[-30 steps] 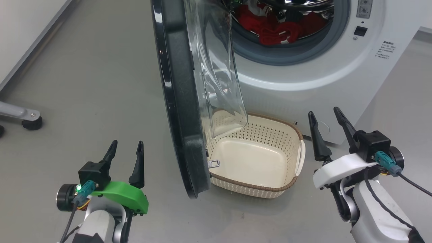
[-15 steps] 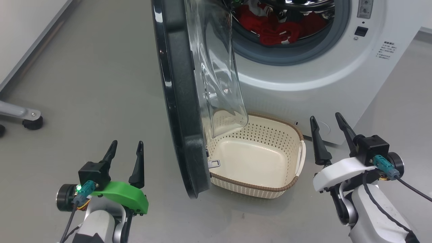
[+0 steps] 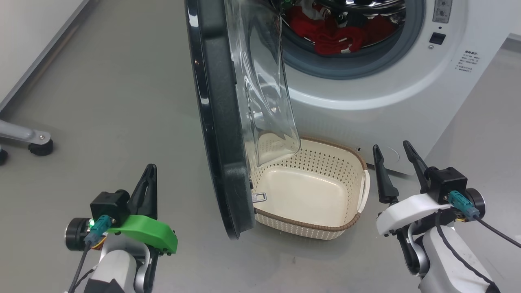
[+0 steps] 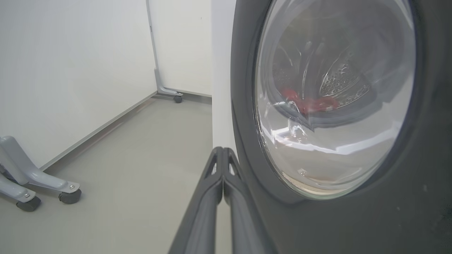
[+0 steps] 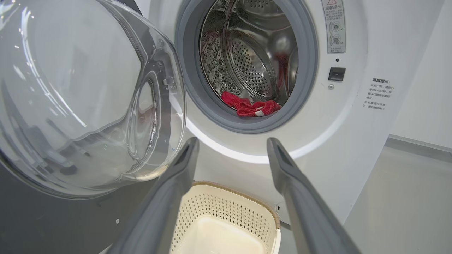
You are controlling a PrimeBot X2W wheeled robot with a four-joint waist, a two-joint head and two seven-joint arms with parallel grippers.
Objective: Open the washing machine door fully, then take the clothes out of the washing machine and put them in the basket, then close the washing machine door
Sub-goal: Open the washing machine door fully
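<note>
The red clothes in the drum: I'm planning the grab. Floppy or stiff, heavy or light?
Probably floppy: the clothes lie crumpled in soft folds, so they should drape from a pinch. Likely light, being a small heap. Loose folds might snag on the grey gasket.

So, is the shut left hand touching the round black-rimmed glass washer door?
Apart. In the head view, bare grey floor shows between the left hand and the glossy black rim of the round glass door.
</note>
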